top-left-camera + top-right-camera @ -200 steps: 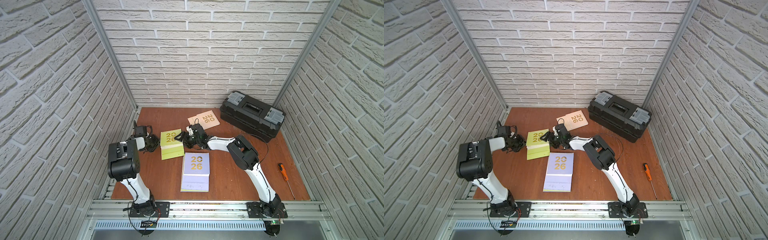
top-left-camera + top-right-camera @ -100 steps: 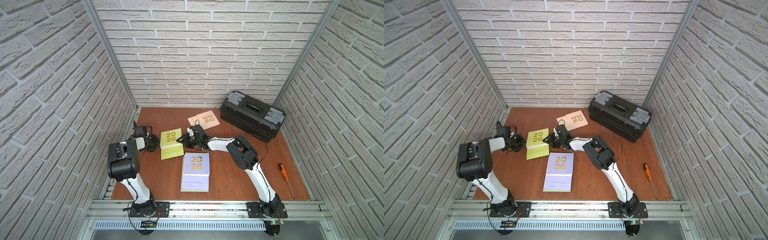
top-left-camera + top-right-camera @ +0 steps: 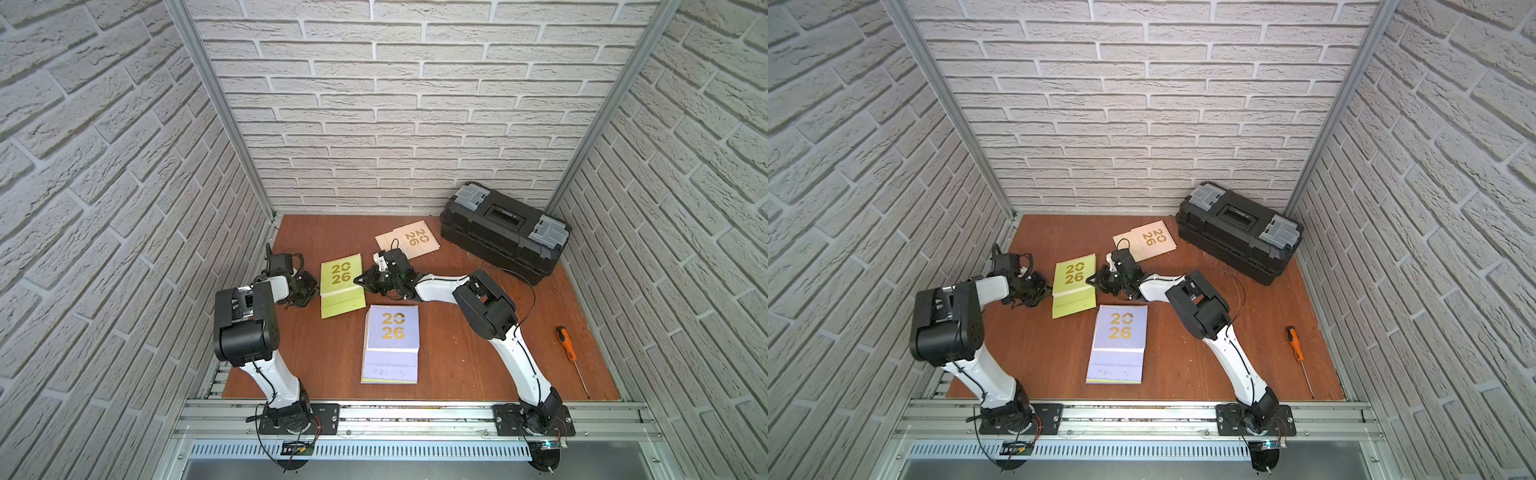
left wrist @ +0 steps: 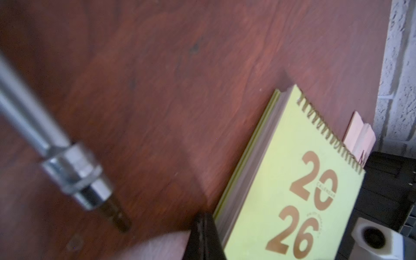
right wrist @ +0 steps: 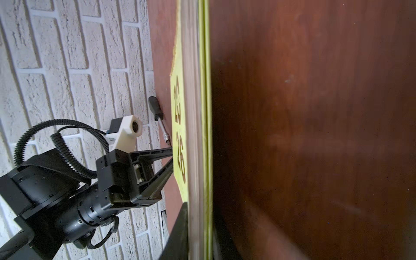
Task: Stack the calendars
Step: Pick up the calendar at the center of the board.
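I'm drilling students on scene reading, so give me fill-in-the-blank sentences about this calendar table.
The flat spiral-bound calendar nearest the black plastic toolbox is ____ coloured.
The left gripper and right gripper sit at opposite edges of the ____ calendar stack.
The orange-handled screwdriver lies on the robot's ____ side.
Missing: cream; lime green; right.

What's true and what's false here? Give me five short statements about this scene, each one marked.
1. The lavender calendar lies nearer the arm bases than the lime green calendar. True.
2. The cream calendar rests on the toolbox. False: it lies on the table beside it.
3. The right gripper is shut on the lime green calendar's edge. True.
4. The screwdriver lies on the lavender calendar. False: it lies on bare table, apart.
5. The left gripper is wide open. False: it is shut.
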